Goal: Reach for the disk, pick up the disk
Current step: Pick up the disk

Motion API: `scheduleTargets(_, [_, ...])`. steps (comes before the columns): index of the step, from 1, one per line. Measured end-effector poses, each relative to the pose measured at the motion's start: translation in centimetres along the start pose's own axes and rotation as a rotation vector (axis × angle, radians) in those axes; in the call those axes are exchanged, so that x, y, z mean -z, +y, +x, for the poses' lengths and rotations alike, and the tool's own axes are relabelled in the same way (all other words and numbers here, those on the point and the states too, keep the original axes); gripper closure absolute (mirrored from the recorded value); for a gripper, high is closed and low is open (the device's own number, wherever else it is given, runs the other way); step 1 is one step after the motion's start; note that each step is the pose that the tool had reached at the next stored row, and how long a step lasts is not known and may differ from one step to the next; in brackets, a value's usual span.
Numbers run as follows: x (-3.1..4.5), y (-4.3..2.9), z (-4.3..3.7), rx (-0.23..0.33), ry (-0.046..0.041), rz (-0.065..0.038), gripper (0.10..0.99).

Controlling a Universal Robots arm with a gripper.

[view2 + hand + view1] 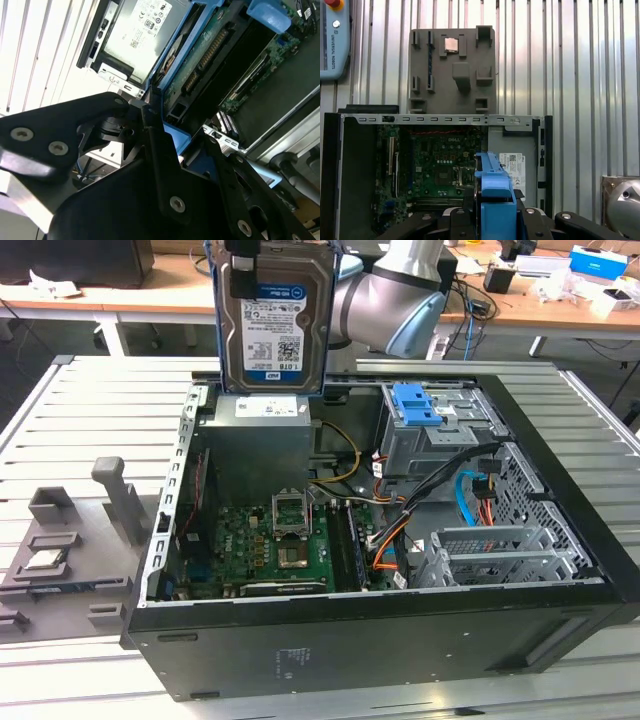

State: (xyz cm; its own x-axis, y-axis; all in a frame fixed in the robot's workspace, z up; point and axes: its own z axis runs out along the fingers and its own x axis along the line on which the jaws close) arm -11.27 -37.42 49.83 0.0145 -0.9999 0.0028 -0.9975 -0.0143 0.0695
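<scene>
The disk (275, 325) hangs upright in the air above the back of the open computer case (400, 640). Its blue-and-white label faces the exterior camera, and blue bracket strips run down both sides. My gripper (495, 212) is shut on the disk's top edge. In the first wrist view the blue bracket edge (494, 190) stands between the black fingers (540, 222). The second wrist view shows the disk's circuit-board underside (210, 55) and a black finger (160, 165) pressed against the blue bracket. The grey arm (395, 300) reaches in from behind the case.
Below the disk sit the power supply (262, 435) and the motherboard (265, 540). A bright blue latch piece (417, 405) tops the drive cage at the exterior view's right. A grey fixture (70, 540) holding a small silver chip (45, 560) lies left of the case. A teach pendant (332, 40) rests on the slatted table.
</scene>
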Motion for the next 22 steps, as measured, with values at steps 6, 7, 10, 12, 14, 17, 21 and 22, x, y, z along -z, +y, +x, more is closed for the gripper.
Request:
scheduleTargets(6, [-0.38,-0.5,0.01,0.0,0.0,0.0,0.718])
scheduleTargets(7, [-0.43,-0.56,0.01,0.0,0.0001,0.0,0.718])
scheduleTargets(10, [-0.52,-1.15,0.01,0.0,0.0001,0.0,0.718])
scheduleTargets(12, [-0.5,-2.01,0.03,0.0,0.0,0.0,0.718])
scheduleTargets(14, [-0.45,-2.64,0.03,0.0,0.0001,0.0,0.718])
scheduleTargets(17, [-0.41,-3.32,0.05,0.0,0.0001,0.0,0.718])
scheduleTargets(21, [-0.34,-4.34,0.06,0.0,0.0,0.0,0.718])
scheduleTargets(22, [-0.32,-4.51,0.06,0.0,0.0001,0.0,0.718])
